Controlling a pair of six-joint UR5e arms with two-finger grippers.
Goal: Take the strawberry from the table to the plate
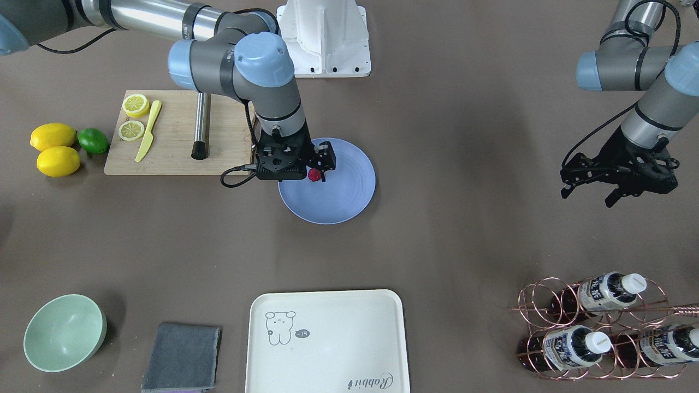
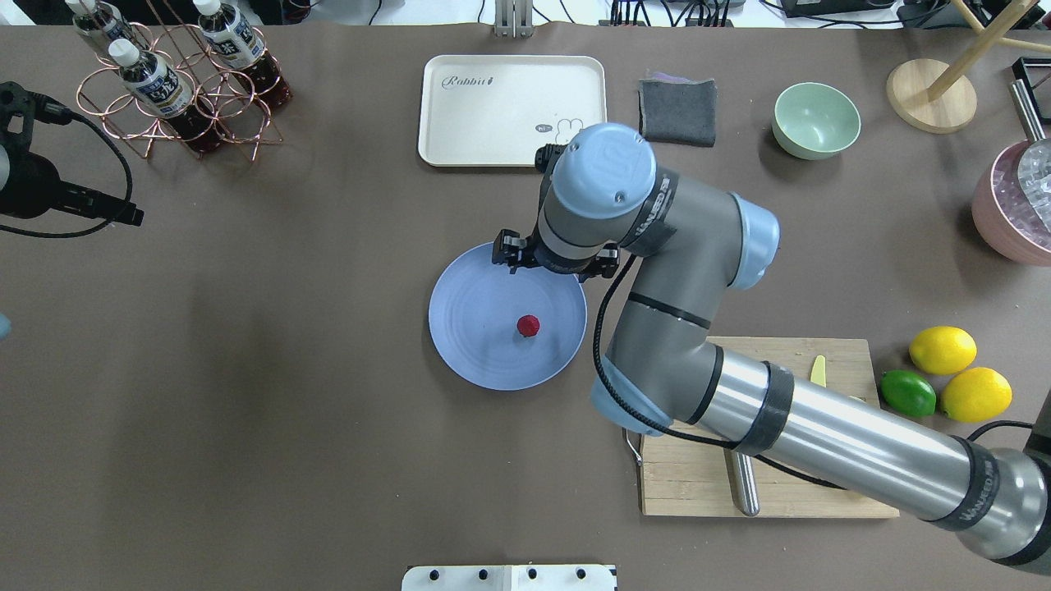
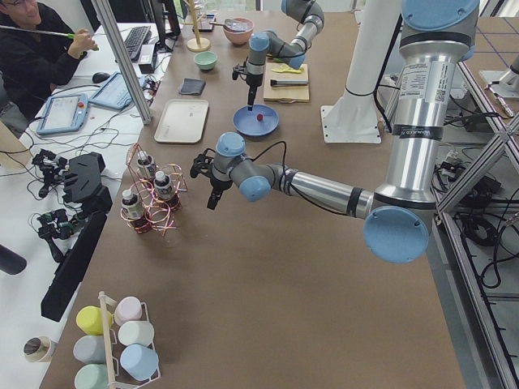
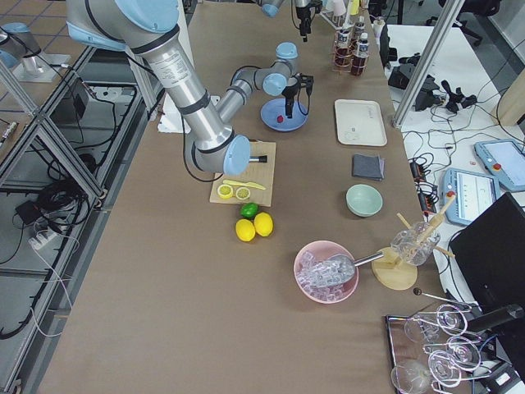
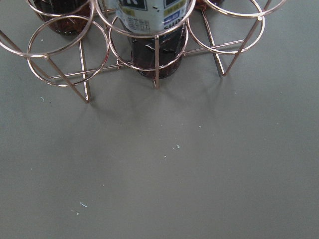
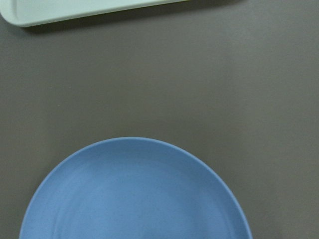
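The strawberry [image 2: 528, 326] lies loose on the blue plate [image 2: 476, 345] in the middle of the table [image 2: 287, 410]; it also shows as a red dot [image 1: 314, 174] just under the gripper. My right gripper [image 1: 319, 164] hangs above the plate's far half, pointing down, open with nothing in it. The right wrist view holds only part of the plate, the cream tray's edge and bare table, no strawberry. Off to the side, my left gripper [image 1: 588, 195] hovers open and empty beside the bottle rack.
A cutting board [image 1: 175, 147] with lemon slices, a yellow knife and a steel rod lies beside the plate. Two lemons and a lime [image 1: 93, 140] sit past it. A cream tray [image 1: 327, 341], grey cloth [image 1: 183, 357], mint bowl [image 1: 64, 332] and copper bottle rack [image 1: 595, 327] line the operators' side.
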